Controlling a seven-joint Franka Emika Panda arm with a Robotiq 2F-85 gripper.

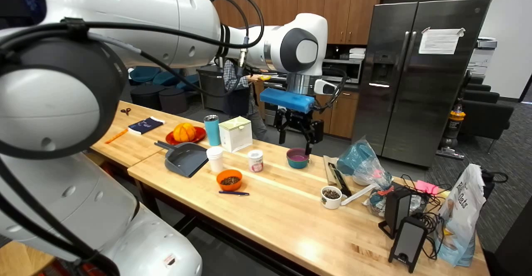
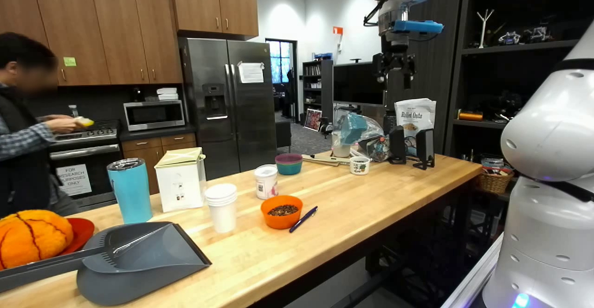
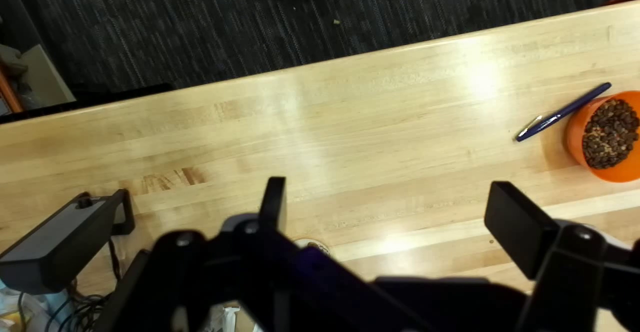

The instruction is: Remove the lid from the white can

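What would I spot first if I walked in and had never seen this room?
Probably the big white robot arm, stretched over the wooden table with its black fingers spread open. Next might come the orange pumpkin on its red plate, beside the gray dustpan. The bright turquoise tumbler next to the white box would catch your eye too.

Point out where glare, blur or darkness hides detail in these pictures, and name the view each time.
In the wrist view, white glare spots wash out wood grain on the tabletop, and the fingers show nearly black; in an exterior view, the person's face is blurred past recognition; in an exterior view, a bright reflection whitens part of the tabletop.
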